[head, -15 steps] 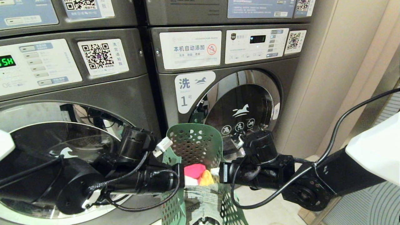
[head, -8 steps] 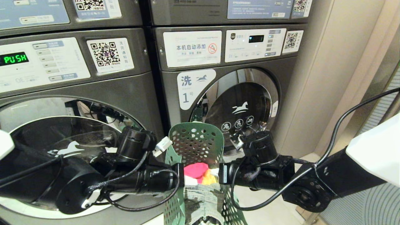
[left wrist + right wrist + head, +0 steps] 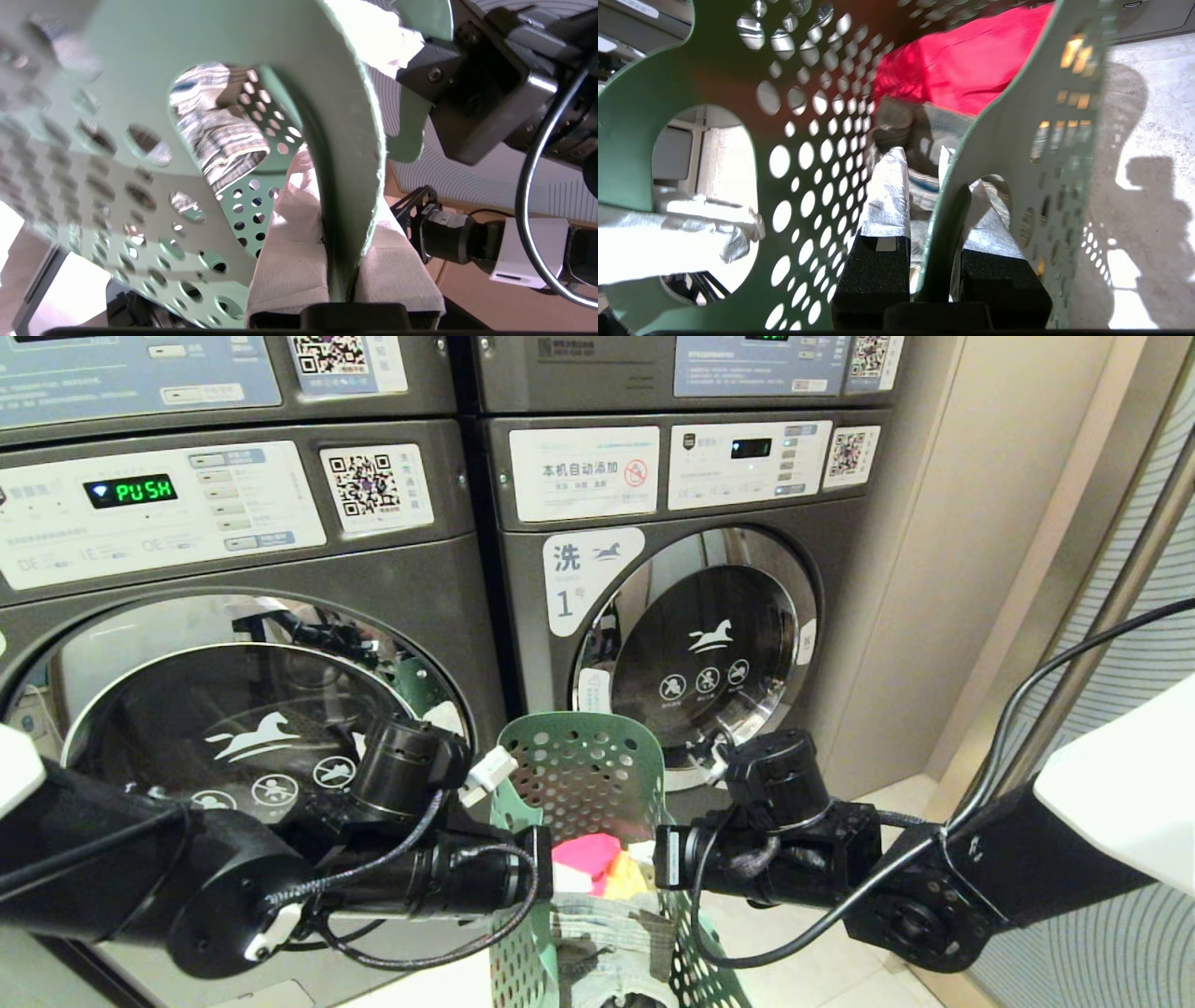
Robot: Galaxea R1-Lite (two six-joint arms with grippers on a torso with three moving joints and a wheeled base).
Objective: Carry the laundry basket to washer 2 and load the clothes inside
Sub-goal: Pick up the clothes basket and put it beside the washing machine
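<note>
Black cabled arms (image 3: pixel 448 877), white shells (image 3: pixel 1120 784)

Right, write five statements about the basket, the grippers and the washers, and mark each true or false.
1. The left gripper is shut on the basket wall. True.
2. The right gripper hangs open beside the basket. False: it is shut on the opposite wall.
3. The washer behind the basket is labelled 3. False: its label reads 1.
4. A red garment lies in the basket. True.
5. The left-hand washer's display is dark. False: it shows PUSH in green.
</note>
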